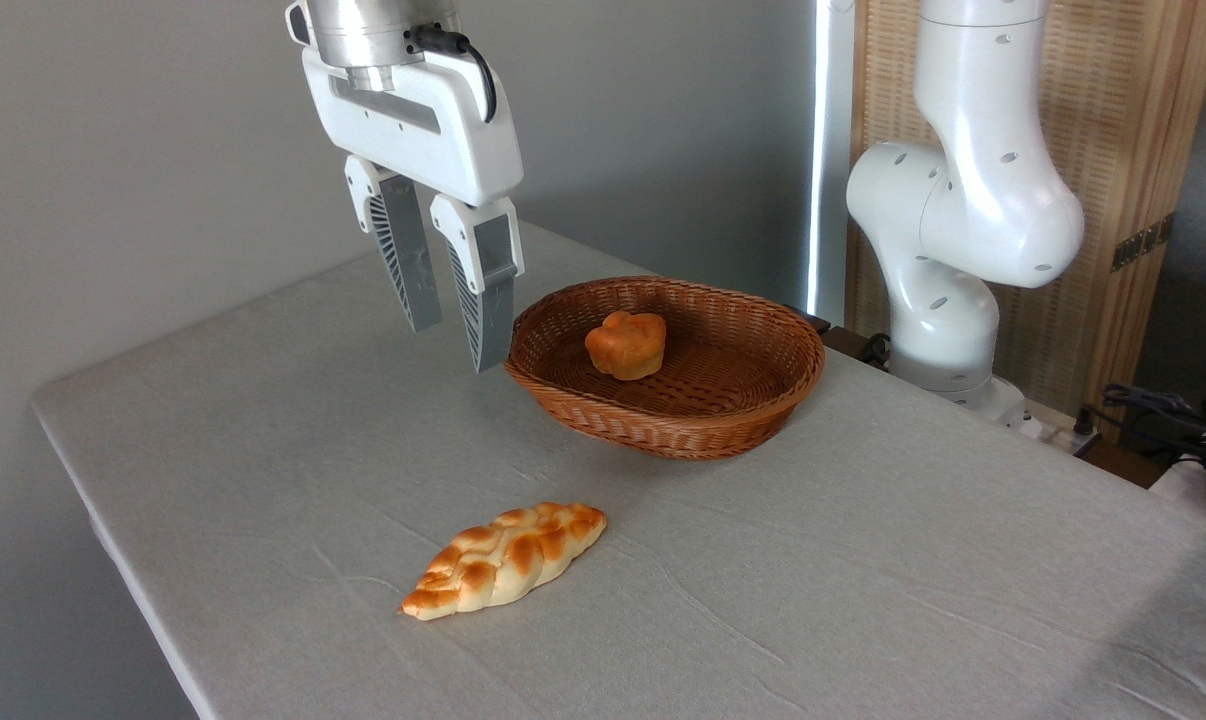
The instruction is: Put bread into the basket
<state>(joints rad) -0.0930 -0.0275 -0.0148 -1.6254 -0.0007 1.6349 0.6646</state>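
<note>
My arm (963, 200) is glossy white with rounded joints and small dark recessed holes. The gripper (453, 345) has a white body, a black cable, and grey ribbed fingers (403, 260).

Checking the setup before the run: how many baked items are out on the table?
2. The braided bread lies on the tablecloth in front of the basket; a small round bun sits inside the basket. Nothing appears hidden.
</note>
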